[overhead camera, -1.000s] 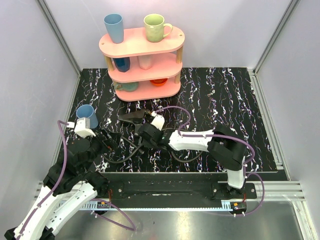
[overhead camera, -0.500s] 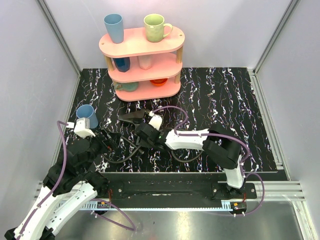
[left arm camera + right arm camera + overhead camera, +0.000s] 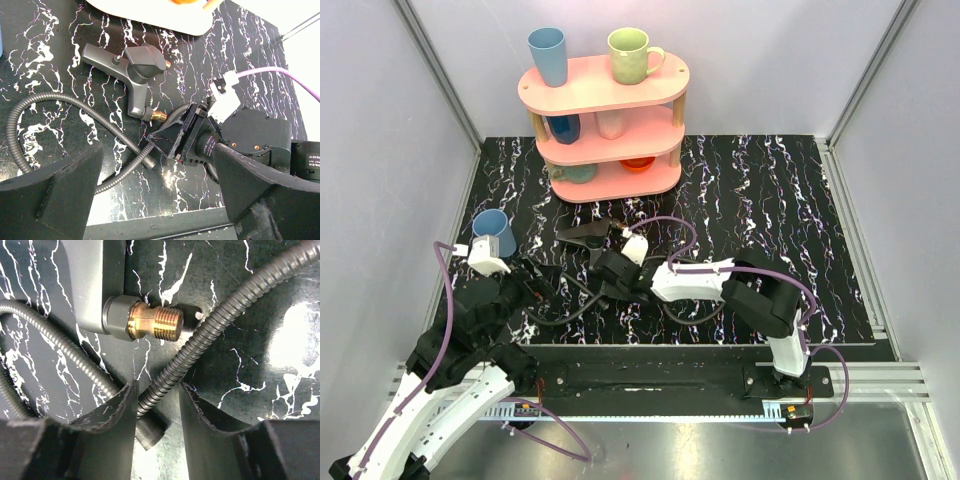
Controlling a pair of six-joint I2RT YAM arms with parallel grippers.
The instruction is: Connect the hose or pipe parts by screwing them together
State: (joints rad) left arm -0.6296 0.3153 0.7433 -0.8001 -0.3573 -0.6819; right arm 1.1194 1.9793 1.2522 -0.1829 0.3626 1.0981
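the right gripper (image 3: pixel 158 386) straddles the hose (image 3: pixel 220 322) where it crosses over itself near its end collar (image 3: pixel 150 436). its jaws stand partly apart. one finger sits about at the hose and a sliver of mat (image 3: pixel 240 390) shows beside the other, so i judge there is no pinch. the collar lies back between the fingers, toward the palm. just ahead of the fingertips and a little to one side sits the brass thread (image 3: pixel 162 322) of the grey fitting (image 3: pixel 137 67), near the hose but not touching it and not in line with the collar.

the left gripper (image 3: pixel 159 150) is spread wide and holds nothing. the fitting lies ahead of it and the hose loops off to its left.

the hose is ribbed metal: light, floppy along its length, springy in its curve, with ridges that should resist slipping. a grip far from the end would probably let the collar droop, so the best hold looks to be on or right behind the collar. the fitting looks rigid and heavier, but it would likely spin on the mat under a turning collar. the left gripper could clamp its stem, close behind the thread.
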